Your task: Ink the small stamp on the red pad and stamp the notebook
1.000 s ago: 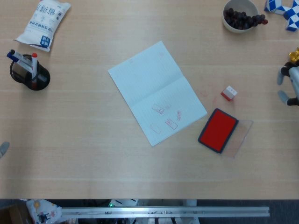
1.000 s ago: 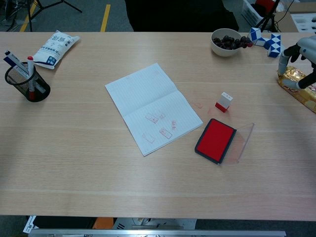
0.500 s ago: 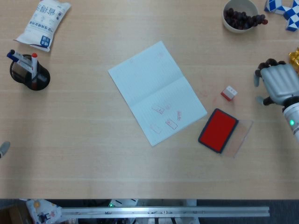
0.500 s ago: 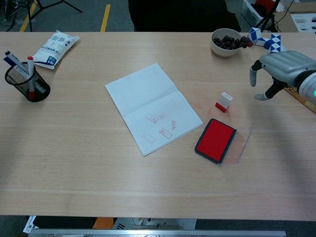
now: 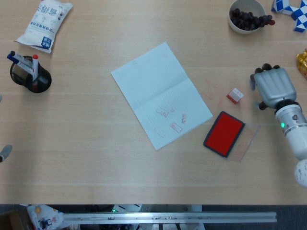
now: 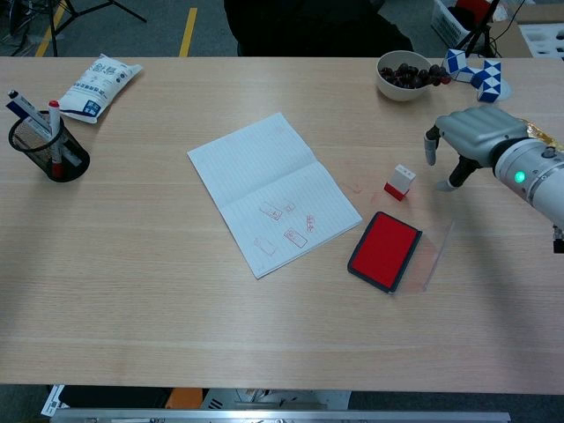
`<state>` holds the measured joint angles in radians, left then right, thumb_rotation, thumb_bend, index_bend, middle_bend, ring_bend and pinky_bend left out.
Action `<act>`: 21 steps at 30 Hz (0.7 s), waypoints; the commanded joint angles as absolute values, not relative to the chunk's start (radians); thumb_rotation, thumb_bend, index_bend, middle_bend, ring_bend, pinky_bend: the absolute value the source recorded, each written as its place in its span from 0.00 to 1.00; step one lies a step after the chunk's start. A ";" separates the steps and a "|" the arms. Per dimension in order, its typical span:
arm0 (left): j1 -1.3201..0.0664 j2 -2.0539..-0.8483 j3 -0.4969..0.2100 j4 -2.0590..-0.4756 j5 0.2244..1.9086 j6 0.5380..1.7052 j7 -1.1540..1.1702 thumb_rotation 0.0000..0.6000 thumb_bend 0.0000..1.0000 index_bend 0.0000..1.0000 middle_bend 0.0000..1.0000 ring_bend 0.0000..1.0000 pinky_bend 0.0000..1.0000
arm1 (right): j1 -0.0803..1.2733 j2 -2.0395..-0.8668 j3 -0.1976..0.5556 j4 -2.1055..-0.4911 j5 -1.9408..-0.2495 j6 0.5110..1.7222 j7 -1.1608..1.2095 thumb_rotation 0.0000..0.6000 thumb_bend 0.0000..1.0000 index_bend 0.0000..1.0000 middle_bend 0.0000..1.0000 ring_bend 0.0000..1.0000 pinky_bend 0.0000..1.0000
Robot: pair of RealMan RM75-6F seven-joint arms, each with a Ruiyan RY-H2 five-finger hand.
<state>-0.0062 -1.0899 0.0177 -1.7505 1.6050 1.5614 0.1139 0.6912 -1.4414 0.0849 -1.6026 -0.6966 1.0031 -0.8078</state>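
The small stamp (image 5: 234, 95) (image 6: 399, 181), white with a red base, stands on the table just above the red ink pad (image 5: 224, 133) (image 6: 384, 249), whose clear lid (image 5: 247, 141) lies open to its right. The open notebook (image 5: 160, 93) (image 6: 271, 189) lies mid-table, with several red stamp marks on its lower page. My right hand (image 5: 272, 87) (image 6: 467, 137) hovers a short way right of the stamp, fingers apart and holding nothing. Only a grey fingertip of my left hand (image 5: 4, 152) shows at the left edge of the head view.
A black mesh pen cup (image 5: 29, 74) (image 6: 48, 145) and a white packet (image 5: 44, 23) sit at the far left. A bowl of dark grapes (image 5: 246, 15) (image 6: 407, 75), a blue-white puzzle toy (image 6: 471, 70) and a gold foil pack (image 5: 302, 61) are at the back right.
My right hand has moved in from the right edge leftward toward the stamp. The stamp, pad and notebook have not moved.
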 commanded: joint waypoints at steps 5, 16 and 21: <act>-0.006 -1.092 0.018 -1.745 1.602 1.559 0.110 1.00 0.12 0.02 0.17 0.20 0.12 | 0.720 -1.488 0.078 -1.570 -0.662 1.011 -0.833 1.00 0.16 0.49 0.34 0.18 0.29; -0.007 -1.092 0.017 -1.736 1.594 1.554 0.101 1.00 0.12 0.02 0.17 0.20 0.12 | 0.762 -1.559 0.075 -1.523 -0.633 1.037 -0.879 1.00 0.16 0.49 0.34 0.18 0.29; -0.005 -1.093 0.017 -1.730 1.588 1.554 0.095 1.00 0.12 0.02 0.17 0.20 0.12 | 0.777 -1.580 0.076 -1.515 -0.630 1.038 -0.889 1.00 0.16 0.49 0.34 0.18 0.29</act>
